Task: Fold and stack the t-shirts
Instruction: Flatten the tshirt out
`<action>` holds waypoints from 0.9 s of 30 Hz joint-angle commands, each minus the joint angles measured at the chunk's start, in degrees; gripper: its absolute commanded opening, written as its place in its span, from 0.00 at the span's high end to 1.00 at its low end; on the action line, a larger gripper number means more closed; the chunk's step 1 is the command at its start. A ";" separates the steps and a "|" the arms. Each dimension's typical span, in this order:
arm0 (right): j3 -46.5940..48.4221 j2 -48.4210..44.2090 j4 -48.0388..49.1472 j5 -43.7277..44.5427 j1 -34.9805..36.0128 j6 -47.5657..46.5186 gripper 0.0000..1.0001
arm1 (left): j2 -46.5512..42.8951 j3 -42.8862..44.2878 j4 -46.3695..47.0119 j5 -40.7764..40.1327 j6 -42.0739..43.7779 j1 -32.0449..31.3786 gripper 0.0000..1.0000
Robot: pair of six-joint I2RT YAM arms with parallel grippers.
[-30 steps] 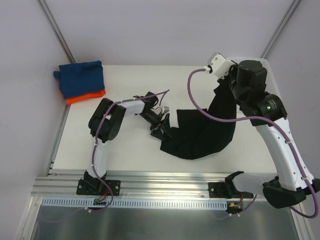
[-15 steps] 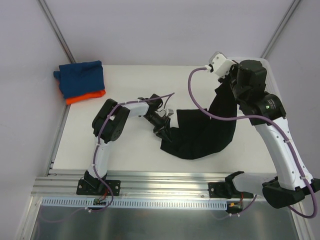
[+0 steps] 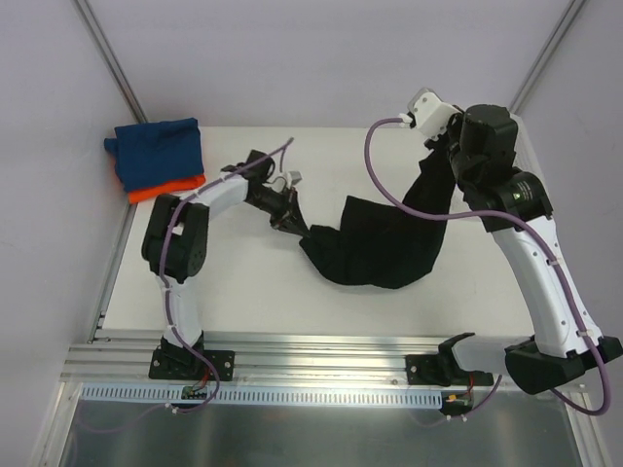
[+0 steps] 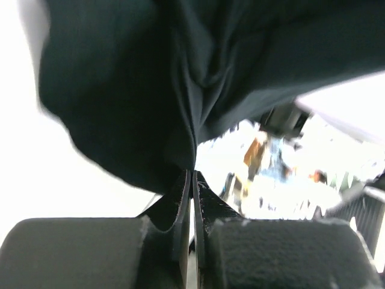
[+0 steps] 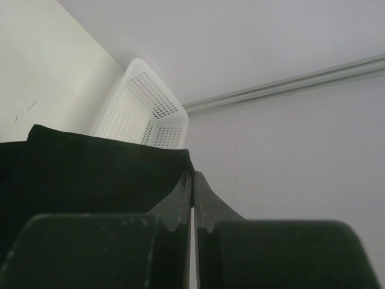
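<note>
The black t-shirt hangs stretched between both grippers over the middle of the table. My left gripper is shut on its left corner, and in the left wrist view the cloth is pinched at the closed fingertips. My right gripper is shut on the shirt's other corner, held high at the back right; its wrist view shows black cloth caught at the tips. A folded blue t-shirt lies on a folded orange t-shirt at the table's back left corner.
A white mesh basket stands at the back right, seen behind the right gripper. Purple cables loop over the shirt and along both arms. The table's metal rail runs along the near edge.
My left gripper closed on the black shirt's corner and pulled it up and to the left. The shirt's low part shifted left with it. The right gripper stayed shut, nearly still.
</note>
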 commanded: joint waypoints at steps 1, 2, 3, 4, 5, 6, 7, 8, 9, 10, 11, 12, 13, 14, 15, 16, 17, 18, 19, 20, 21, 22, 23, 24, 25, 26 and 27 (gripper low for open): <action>4.67 0.04 4.55 2.26 -1.19 -0.33 1.00 | -8.34 2.46 -3.41 -2.57 2.89 6.67 1.00; 4.85 0.39 4.56 2.52 -1.28 -0.42 0.99 | -9.41 3.34 -4.12 -3.02 4.20 8.25 1.00; 5.20 0.65 4.64 2.61 -1.55 -0.51 0.99 | -10.20 3.69 -4.74 -3.46 4.83 10.79 1.00; 5.64 0.83 4.99 2.87 -2.07 -0.51 1.00 | -12.21 4.13 -5.61 -4.33 5.35 12.21 1.00; 5.90 1.18 4.99 3.14 -2.25 -0.51 1.00 | -13.19 4.83 -5.80 -4.60 5.53 13.35 1.00; 6.17 1.36 4.99 3.31 -2.60 -0.60 1.00 | -14.33 5.27 -5.97 -4.78 5.97 14.50 1.00; 6.26 1.53 5.43 3.58 -3.21 -0.68 0.99 | -16.25 5.97 -6.41 -5.48 6.50 16.77 1.00; 6.52 1.54 5.61 3.67 -3.48 -0.68 0.99 | -17.32 7.02 -6.41 -6.79 6.59 17.84 1.00; 6.61 1.54 5.52 3.75 -3.57 -0.68 1.00 | -18.20 7.38 -6.41 -7.24 6.59 19.24 1.00; 6.52 1.54 5.61 3.75 -4.01 -0.25 1.00 | -20.03 7.74 -6.41 -7.94 6.94 21.25 1.00; 6.26 1.36 5.52 3.75 -4.10 0.19 0.99 | -21.01 8.35 -6.50 -9.16 7.38 21.54 1.00; 6.17 1.36 5.52 3.75 -4.19 0.63 1.00 | -21.89 8.44 -6.41 -9.70 7.38 23.45 1.00; 6.08 1.36 5.43 4.02 -4.19 0.98 1.00 | -23.46 8.62 -6.59 -10.14 7.29 24.25 1.00; 6.17 1.45 5.87 4.45 -4.19 1.86 1.00 | -24.17 9.05 -6.50 -10.84 6.94 25.92 1.00; 6.43 1.71 6.74 4.63 -4.19 2.21 0.99 | -25.31 9.49 -6.41 -11.28 6.85 26.45 1.00; 7.04 2.06 7.45 4.46 -4.19 2.22 1.00 | -25.67 10.28 -6.24 -11.63 6.94 27.07 1.00; 9.22 2.76 7.54 4.54 -4.19 2.13 1.00 | -26.02 12.81 -6.24 -12.51 7.90 27.86 1.00; 10.72 3.46 7.72 4.46 -4.19 2.56 1.00 | -26.29 14.49 -6.24 -13.04 8.26 28.30 1.00; 12.22 4.95 7.55 4.28 -4.19 3.09 1.00 | -26.73 16.33 -6.15 -13.65 8.61 28.57 1.00; 14.32 5.57 7.02 3.67 -4.19 3.53 1.00 | -26.99 19.92 -6.24 -14.53 10.61 28.66 1.00; 17.91 6.36 6.41 3.32 -4.19 5.36 1.00 | -27.60 21.61 -6.15 -15.93 11.50 28.66 1.00; 19.86 7.67 5.10 3.23 -4.19 6.42 1.00 | -27.96 23.19 -6.24 -16.46 11.95 28.66 1.00; 21.36 8.21 4.65 3.23 -4.19 7.65 1.00 | -28.31 25.64 -6.15 -16.91 12.56 28.74 1.00; 22.51 8.56 4.29 3.23 -4.19 9.93 1.00 | -28.66 26.54 -5.89 -17.17 12.83 28.75 1.00; 23.65 8.65 4.20 3.05 -4.19 11.08 1.00 | -29.36 27.16 -5.45 -17.17 12.92 28.75 1.00; 23.92 8.74 4.03 2.70 -4.19 11.70 1.00 | -29.80 27.86 -5.27 -17.26 13.53 28.75 1.00; 24.10 8.83 3.77 2.35 -4.10 12.14 1.00 | -30.42 27.87 -4.92 -17.61 13.53 28.75 1.00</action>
